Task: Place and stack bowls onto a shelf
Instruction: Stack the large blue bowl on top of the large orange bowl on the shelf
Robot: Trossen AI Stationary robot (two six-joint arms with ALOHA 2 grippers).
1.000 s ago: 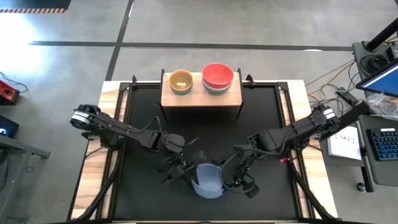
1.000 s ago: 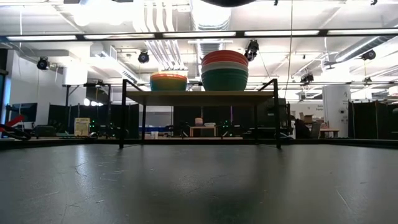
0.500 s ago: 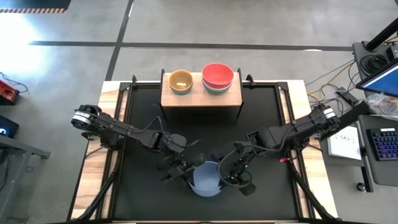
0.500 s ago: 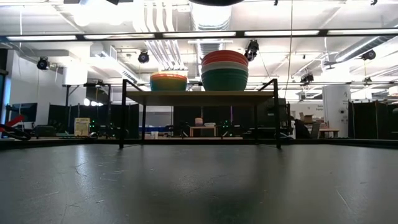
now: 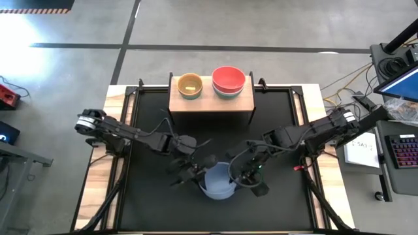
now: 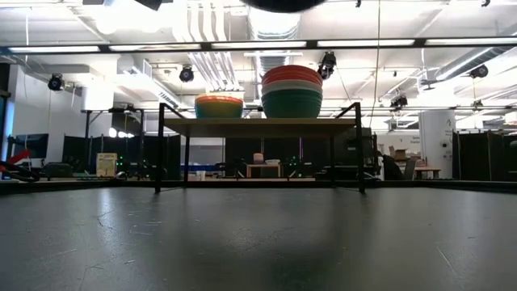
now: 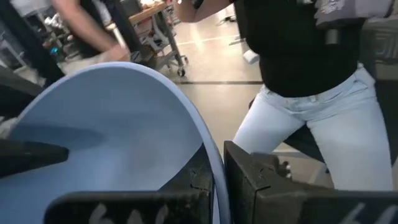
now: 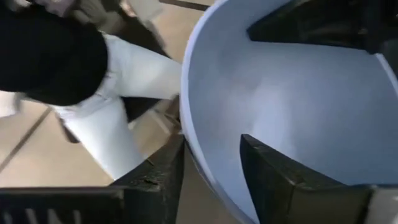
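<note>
Periwinkle bowl (image 5: 217, 181), seemingly left-held

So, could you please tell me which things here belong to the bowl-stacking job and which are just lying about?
Job:
- periwinkle-blue bowl, pinched by the left claw; right claw open around its rim
- shelf
- yellow bowl
- red bowl stack

Lying about:
- keyboard
- paper sheet

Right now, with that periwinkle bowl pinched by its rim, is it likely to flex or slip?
The periwinkle bowl looks thin-walled, so probably light, and its rim may flex slightly. The left gripper pinches one smooth wall, so the bowl could pivot or slip. The right gripper straddles the rim with visible gaps, giving little support.
</note>
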